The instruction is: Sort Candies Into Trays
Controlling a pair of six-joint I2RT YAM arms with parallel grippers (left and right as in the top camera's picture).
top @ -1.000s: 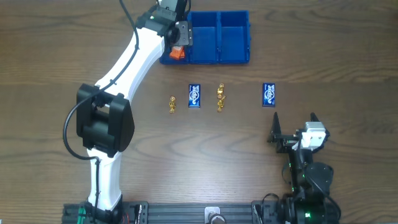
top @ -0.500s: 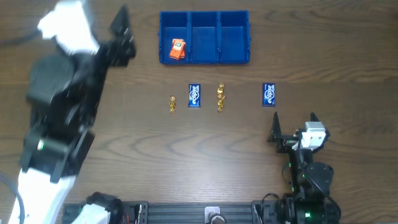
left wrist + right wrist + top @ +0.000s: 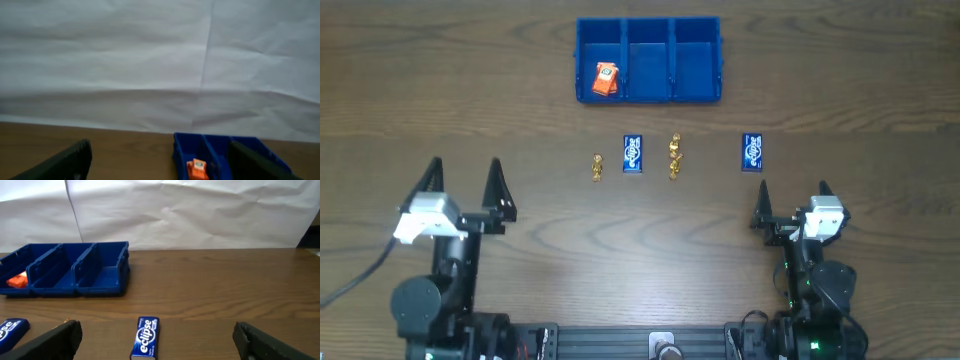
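Candies lie in a row on the table. The rightmost blue pack is near our right gripper, whose fingers are spread wide. Our left gripper, equally wide, stands well apart from the row. We see an orange candy in the left compartment of the blue tray.

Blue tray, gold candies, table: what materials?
Blue tray: looks like moulded plastic, with uniform colour, thin dividers and a slight sheen. Gold candies: probably foil wrappers, going by the bright metallic glints. Table: wood or wood-look laminate, with visible grain and a matte finish.
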